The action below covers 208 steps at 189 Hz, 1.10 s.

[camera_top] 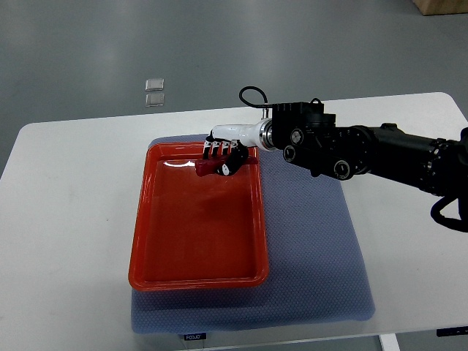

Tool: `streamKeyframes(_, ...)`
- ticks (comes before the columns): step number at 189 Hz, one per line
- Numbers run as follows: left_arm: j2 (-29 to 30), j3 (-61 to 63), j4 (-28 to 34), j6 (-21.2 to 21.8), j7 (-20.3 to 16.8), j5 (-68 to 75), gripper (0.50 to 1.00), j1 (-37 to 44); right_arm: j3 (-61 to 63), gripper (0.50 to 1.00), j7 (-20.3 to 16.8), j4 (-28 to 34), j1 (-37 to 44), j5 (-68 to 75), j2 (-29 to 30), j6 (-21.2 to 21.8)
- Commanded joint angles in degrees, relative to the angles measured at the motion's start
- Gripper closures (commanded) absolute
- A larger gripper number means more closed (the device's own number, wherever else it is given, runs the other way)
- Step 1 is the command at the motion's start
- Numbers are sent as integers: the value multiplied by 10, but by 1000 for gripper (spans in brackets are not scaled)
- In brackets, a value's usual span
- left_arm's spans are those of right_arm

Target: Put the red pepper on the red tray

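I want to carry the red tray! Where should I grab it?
Grip the red tray by its raised rim on the two long sides, coming from the near end. The right robot hand holds the red pepper over the far end.

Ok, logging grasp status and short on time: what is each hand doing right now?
Right hand: shut on the small red pepper, over the far end of the red plastic tray.
Left hand: not in view.

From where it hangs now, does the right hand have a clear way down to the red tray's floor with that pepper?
Probably yes. The right hand, shut on the red pepper, hangs just inside the red tray's far right corner, and the tray floor beneath it looks bare, so nothing seems to block a straight lowering.
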Motion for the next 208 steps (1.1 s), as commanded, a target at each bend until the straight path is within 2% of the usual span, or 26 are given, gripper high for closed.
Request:
streamKeyframes(1, 0, 1, 0, 0, 0, -1, 500, 0, 2, 1000, 1, -2, -15, 0, 0, -2)
streamKeyframes(201, 0, 1, 0, 0, 0, 0, 500, 0, 3, 1000, 41, 33, -51, 1, 0, -33)
streamKeyframes(208, 0, 1, 0, 0, 0, 0, 500, 0, 3, 969, 44, 33, -52, 1, 0, -33)
